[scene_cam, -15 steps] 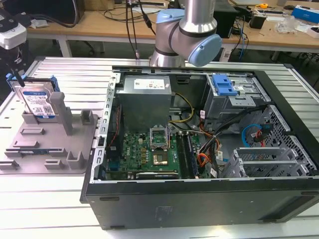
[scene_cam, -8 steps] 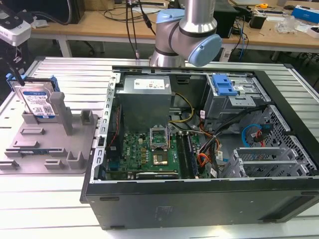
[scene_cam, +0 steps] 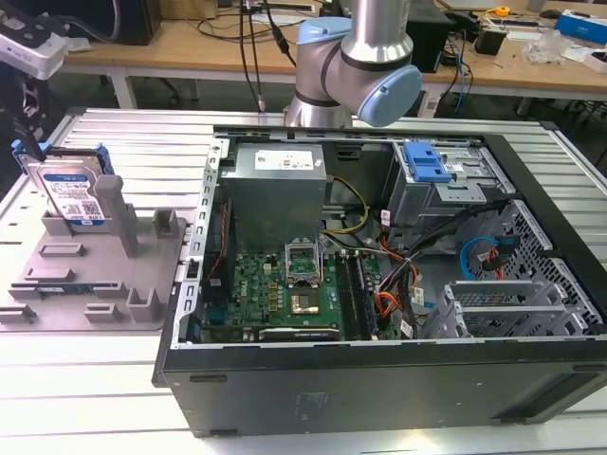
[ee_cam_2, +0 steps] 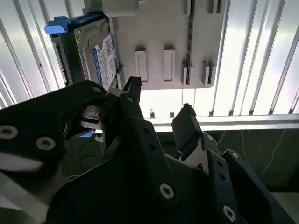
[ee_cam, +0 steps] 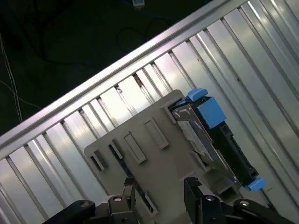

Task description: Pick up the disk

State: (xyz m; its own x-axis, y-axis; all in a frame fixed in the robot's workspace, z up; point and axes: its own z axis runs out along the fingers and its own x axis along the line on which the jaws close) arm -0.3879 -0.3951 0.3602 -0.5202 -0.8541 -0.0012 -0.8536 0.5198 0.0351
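Observation:
The disk point(scene_cam: 71, 194) is a silver hard drive with a white-and-blue label and blue side rails. It stands on edge in a slot of the grey fixture plate point(scene_cam: 95, 275), at the exterior view's left. Both wrist views look down on it: the disk point(ee_cam_2: 100, 58) point(ee_cam: 194, 128) sits at one end of the fixture point(ee_cam_2: 163, 28) point(ee_cam: 154, 154). My gripper point(ee_cam_2: 160, 97) point(ee_cam: 159, 186) hangs well above the fixture with its black fingers apart and nothing between them. It is clear of the disk and offset to one side of it.
An open computer case point(scene_cam: 531, 313) fills the middle and the exterior view's right, holding a grey power supply point(scene_cam: 280, 194), a motherboard point(scene_cam: 285, 294) and a blue drive bracket point(scene_cam: 425, 161). The arm point(scene_cam: 356, 66) rises behind the case. Everything rests on a ribbed metal table point(scene_cam: 142, 142).

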